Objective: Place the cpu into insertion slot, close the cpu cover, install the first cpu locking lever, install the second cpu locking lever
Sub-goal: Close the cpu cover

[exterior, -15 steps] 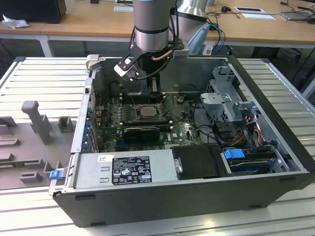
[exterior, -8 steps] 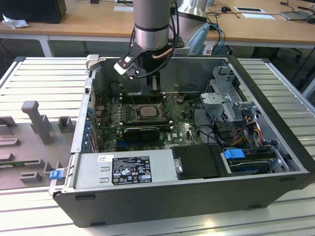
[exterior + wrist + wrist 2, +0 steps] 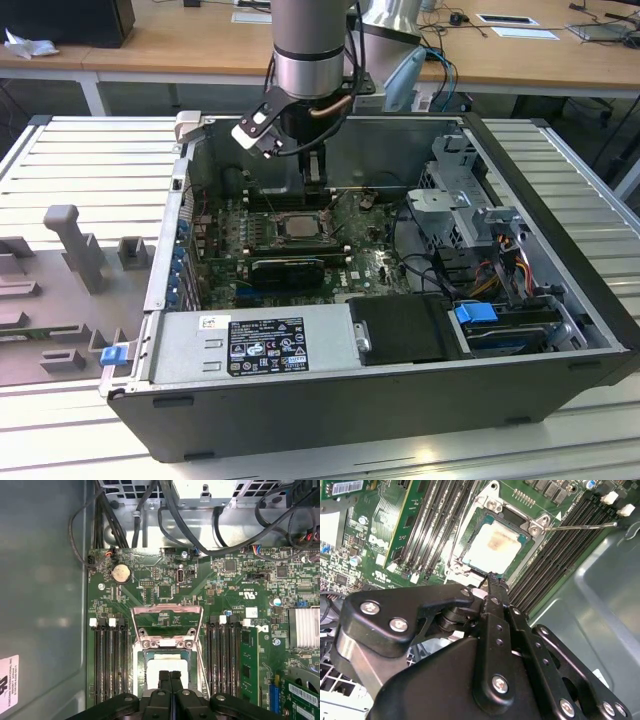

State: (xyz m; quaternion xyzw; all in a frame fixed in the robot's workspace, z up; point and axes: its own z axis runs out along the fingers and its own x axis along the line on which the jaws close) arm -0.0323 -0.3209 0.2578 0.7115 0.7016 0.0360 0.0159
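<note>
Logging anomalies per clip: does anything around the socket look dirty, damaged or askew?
Only the cpu, lying in the insertion slot, shows a brownish smudge across its pale metal top. The cpu cover is swung open, which suits unfinished work. Nothing looks broken.

An open computer case (image 3: 400, 400) lies on a ribbed metal table (image 3: 90, 160). Inside the case, the cpu (image 3: 297, 226) sits in the insertion slot (image 3: 263, 232) on a green board. The gripper (image 3: 314, 185) hangs near the case's far wall, just above the slot.
</note>
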